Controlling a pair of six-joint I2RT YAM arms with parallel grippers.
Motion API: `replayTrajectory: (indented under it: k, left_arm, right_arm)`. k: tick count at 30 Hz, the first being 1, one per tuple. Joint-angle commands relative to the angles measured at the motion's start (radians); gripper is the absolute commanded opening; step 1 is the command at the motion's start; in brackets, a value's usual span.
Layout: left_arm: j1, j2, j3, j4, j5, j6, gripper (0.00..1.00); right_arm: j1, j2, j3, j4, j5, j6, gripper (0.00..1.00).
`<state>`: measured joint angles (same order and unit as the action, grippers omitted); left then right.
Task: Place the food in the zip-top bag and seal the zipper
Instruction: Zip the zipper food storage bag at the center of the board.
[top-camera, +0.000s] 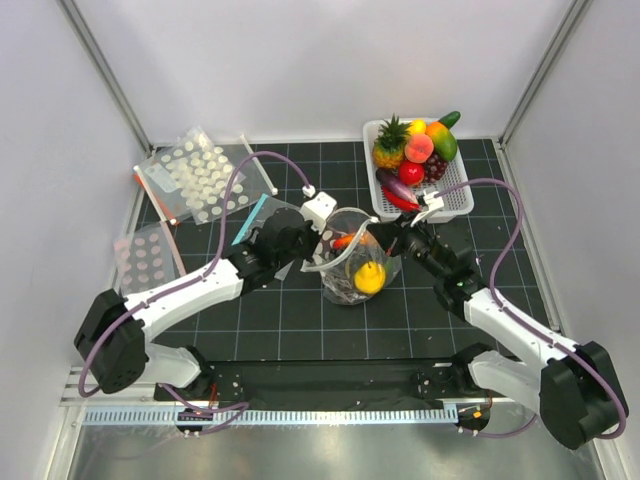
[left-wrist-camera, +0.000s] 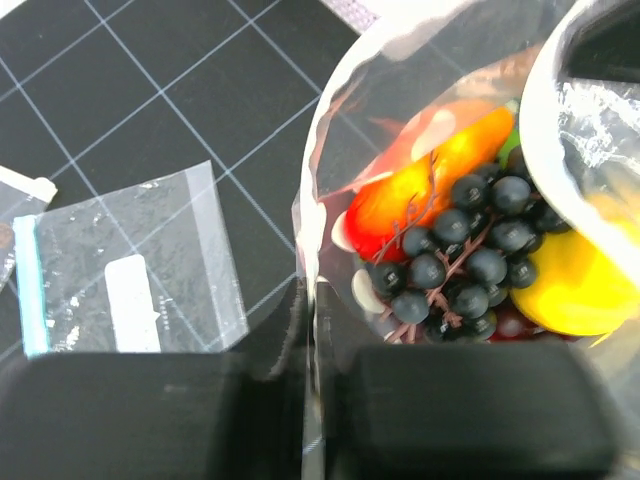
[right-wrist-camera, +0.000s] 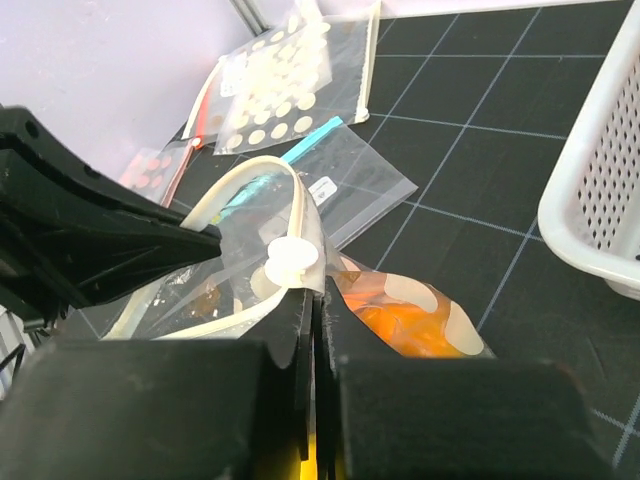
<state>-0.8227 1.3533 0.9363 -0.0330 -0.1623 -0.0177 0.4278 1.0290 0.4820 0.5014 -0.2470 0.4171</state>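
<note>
The zip-top bag (top-camera: 352, 262) stands mid-table with its mouth held open between both arms. Inside lie food pieces: dark grapes (left-wrist-camera: 470, 250), an orange piece (left-wrist-camera: 430, 170) and a yellow one (top-camera: 369, 277). My left gripper (left-wrist-camera: 310, 300) is shut on the bag's left rim, also seen from above (top-camera: 318, 252). My right gripper (right-wrist-camera: 315, 300) is shut on the bag's right edge just under the zipper's small white tab (right-wrist-camera: 292, 262). The white zipper strip (right-wrist-camera: 240, 190) curves away from it toward the left gripper's black fingers (right-wrist-camera: 110, 245).
A white basket (top-camera: 460, 205) at the back right holds more toy fruit, among them a pineapple (top-camera: 390, 145). Dotted clear sheets (top-camera: 200, 170) lie at the back left. A plain clear bag with a blue strip (left-wrist-camera: 130, 270) lies flat left of the pouch.
</note>
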Motion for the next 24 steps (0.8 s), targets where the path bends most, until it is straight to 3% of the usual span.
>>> replayTrajectory:
  k: [1,3,4,6,11,16,24]
  left_arm:
    - [0.002,-0.052,0.012,0.038,0.007,-0.01,0.12]
    - [0.0,-0.08,0.032,-0.033,0.004,-0.034,0.3]
    - [0.002,-0.094,0.038,-0.048,0.007,-0.047,0.44]
    - [-0.001,-0.153,0.035,-0.067,0.009,-0.074,0.52]
    - [-0.001,-0.301,-0.033,-0.004,0.052,-0.088,0.59]
    - [-0.013,-0.443,-0.148,0.162,0.159,-0.082,0.66]
    - [-0.061,-0.396,-0.162,0.229,0.243,0.011,0.66]
  right_arm:
    - [-0.004,-0.056,0.055,0.029,-0.038,0.014,0.01]
    - [-0.004,-0.09,0.052,0.017,-0.047,0.02,0.01]
    - [-0.003,-0.104,0.047,0.016,-0.054,0.022,0.01]
    - [0.0,-0.131,0.049,0.002,-0.063,0.022,0.01]
    - [0.023,-0.162,0.085,-0.076,-0.049,0.011,0.01]
    - [0.083,-0.138,0.141,-0.159,-0.034,-0.029,0.01]
    - [0.345,-0.104,0.21,-0.261,0.192,-0.199,0.01]
